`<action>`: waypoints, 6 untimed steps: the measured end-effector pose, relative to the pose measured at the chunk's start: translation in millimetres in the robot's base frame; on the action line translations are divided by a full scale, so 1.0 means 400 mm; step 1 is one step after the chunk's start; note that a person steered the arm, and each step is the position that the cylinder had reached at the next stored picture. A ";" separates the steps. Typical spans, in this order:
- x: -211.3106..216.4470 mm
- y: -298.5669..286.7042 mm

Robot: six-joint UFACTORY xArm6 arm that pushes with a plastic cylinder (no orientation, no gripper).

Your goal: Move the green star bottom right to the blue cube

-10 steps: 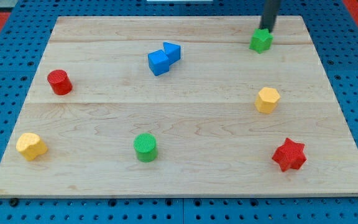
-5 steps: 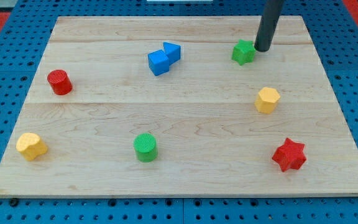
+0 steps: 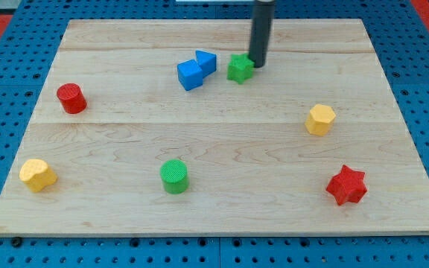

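The green star sits on the wooden board near the view's top centre. My tip touches the star's right side, the dark rod rising straight up from it. The blue cube lies a short way to the star's left, with a second, smaller blue block touching its upper right corner. A small gap separates the star from the smaller blue block.
A red cylinder is at the left. A yellow block is at the bottom left. A green cylinder is bottom centre. Another yellow block is at the right and a red star at the bottom right.
My tip has pushed the green star leftward and slightly down from the top right, bringing it close to the blue blocks. The other blocks have not moved.
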State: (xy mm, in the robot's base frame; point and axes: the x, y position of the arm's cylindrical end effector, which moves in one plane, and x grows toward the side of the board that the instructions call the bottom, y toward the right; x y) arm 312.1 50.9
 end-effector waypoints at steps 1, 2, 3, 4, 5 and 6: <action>0.000 -0.047; 0.112 -0.033; 0.142 -0.034; 0.157 -0.034; 0.262 -0.088; 0.358 -0.320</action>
